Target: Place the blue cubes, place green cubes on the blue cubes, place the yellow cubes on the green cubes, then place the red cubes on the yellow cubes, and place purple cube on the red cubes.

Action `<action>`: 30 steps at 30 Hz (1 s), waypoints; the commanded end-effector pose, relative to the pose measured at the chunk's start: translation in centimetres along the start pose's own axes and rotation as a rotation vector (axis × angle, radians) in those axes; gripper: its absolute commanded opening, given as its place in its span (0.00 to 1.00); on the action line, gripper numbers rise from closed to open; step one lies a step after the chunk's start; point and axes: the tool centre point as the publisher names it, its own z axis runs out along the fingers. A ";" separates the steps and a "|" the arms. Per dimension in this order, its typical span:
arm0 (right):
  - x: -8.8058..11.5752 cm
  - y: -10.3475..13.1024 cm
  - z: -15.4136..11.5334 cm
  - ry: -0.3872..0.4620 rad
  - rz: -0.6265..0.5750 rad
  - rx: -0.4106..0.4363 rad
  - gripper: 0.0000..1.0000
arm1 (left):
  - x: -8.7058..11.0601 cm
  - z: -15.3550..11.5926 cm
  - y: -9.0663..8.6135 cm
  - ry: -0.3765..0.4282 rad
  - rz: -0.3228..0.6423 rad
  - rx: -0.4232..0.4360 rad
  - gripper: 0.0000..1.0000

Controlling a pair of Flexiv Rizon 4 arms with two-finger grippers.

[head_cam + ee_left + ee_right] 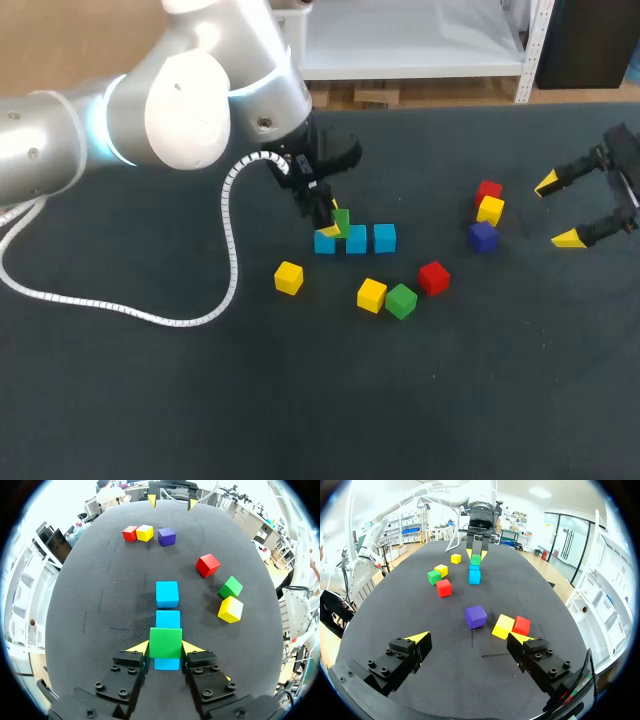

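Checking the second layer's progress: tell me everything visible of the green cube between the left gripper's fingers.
The green cube is a matte block with crisp edges, held level. The left gripper is shut on it, one yellow tip against each of two opposite sides. It is over the row of blue cubes, straddling the two nearest the gripper; whether it rests on them cannot be told.

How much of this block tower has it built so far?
Done: three blue cubes sit in a row. In hand: the left gripper holds a green cube over that row. Left: the other green cube, three yellow cubes, two red cubes and the purple cube lie loose; the right gripper is open.
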 end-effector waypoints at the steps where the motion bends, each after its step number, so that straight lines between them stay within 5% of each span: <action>1: 0.1 -0.1 0.0 -0.002 -0.001 -0.001 1.00 | -0.1 0.0 0.2 0.004 0.002 0.007 0.37; 18: 0.1 -0.1 0.0 -0.002 -0.001 -0.001 1.00 | 0.0 0.0 -0.1 0.003 -0.004 0.008 0.49; 19: 0.1 -0.1 0.0 -0.002 -0.001 -0.001 1.00 | 0.0 0.0 -0.1 0.003 -0.005 0.009 0.54; 22: 0.1 -0.1 0.0 -0.002 -0.001 -0.001 1.00 | 0.0 0.0 -0.1 0.002 -0.006 0.012 0.96; 23: 0.1 -0.1 0.0 -0.002 -0.001 -0.001 1.00 | -0.1 0.0 -0.2 0.002 -0.004 0.013 1.00; 30: 0.1 -0.1 0.0 -0.002 -0.001 -0.001 1.00 | -0.1 0.0 -0.3 0.002 -0.001 0.018 1.00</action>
